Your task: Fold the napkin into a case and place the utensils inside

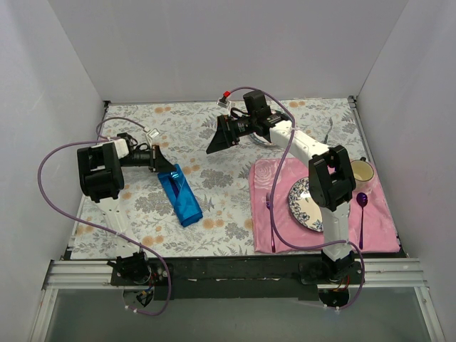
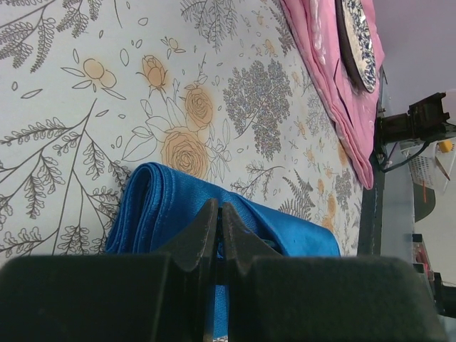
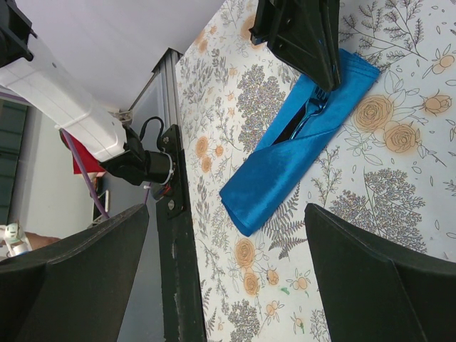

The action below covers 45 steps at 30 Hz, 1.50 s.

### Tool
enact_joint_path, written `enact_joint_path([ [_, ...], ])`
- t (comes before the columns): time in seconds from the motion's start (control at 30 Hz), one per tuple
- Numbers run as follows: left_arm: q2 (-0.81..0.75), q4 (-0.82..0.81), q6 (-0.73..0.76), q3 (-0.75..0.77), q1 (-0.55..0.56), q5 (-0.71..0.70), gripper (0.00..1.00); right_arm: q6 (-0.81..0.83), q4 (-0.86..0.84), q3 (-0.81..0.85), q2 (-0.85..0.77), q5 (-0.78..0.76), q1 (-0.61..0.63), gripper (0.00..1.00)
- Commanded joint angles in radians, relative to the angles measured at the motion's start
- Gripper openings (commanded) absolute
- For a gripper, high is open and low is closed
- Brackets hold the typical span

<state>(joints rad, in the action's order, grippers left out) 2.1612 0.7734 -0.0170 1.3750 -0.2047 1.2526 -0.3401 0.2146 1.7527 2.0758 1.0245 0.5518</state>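
Note:
The blue napkin lies folded as a narrow case on the floral cloth, left of centre; it also shows in the left wrist view and the right wrist view. In the right wrist view the light-blue fork and the dark knife poke out of its open end. My left gripper is at that open end, its jaws nearly shut right over the cloth, with something thin between them. My right gripper hangs open and empty above the table, right of the case, with wide-apart fingers.
A pink placemat at the right holds a patterned plate, a cup, a purple spoon and a magenta fork. The black front rail edges the table. White walls stand on three sides.

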Motion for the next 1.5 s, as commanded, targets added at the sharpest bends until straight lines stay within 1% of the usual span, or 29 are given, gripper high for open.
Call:
enact_joint_path([
  [0.0,-0.089,-0.019,-0.005,-0.014,0.01,0.013,0.0,-0.002,-0.021,0.01,-0.031,0.023,-0.001,0.99],
  [0.4,-0.086,-0.022,-0.008,-0.019,0.019,-0.002,0.03,-0.011,-0.032,0.011,-0.029,0.023,-0.001,0.99],
  [0.63,-0.086,-0.036,-0.03,-0.005,0.021,-0.033,0.19,-0.014,-0.034,0.018,-0.026,0.023,-0.001,0.99],
  [0.67,-0.087,-0.043,-0.041,-0.004,0.019,-0.041,0.26,-0.016,-0.035,0.019,-0.023,0.023,-0.001,0.99],
  [0.83,-0.106,-0.075,-0.072,0.005,0.022,-0.059,0.32,-0.017,-0.038,0.025,-0.023,0.023,-0.001,0.99],
  [1.17,-0.164,-0.105,-0.141,0.094,0.021,-0.087,0.38,-0.028,-0.06,0.042,-0.019,0.023,-0.001,0.99],
  [1.3,-0.179,-0.08,-0.136,0.134,0.024,-0.111,0.39,-0.023,-0.061,0.044,-0.025,0.019,-0.003,0.99],
  [1.4,-0.196,-0.043,-0.107,0.139,0.024,-0.125,0.36,-0.02,-0.063,0.045,-0.029,0.019,-0.001,0.99],
  [1.47,-0.222,-0.046,-0.103,0.112,0.024,-0.146,0.32,-0.019,-0.063,0.047,-0.029,0.019,-0.001,0.99],
])
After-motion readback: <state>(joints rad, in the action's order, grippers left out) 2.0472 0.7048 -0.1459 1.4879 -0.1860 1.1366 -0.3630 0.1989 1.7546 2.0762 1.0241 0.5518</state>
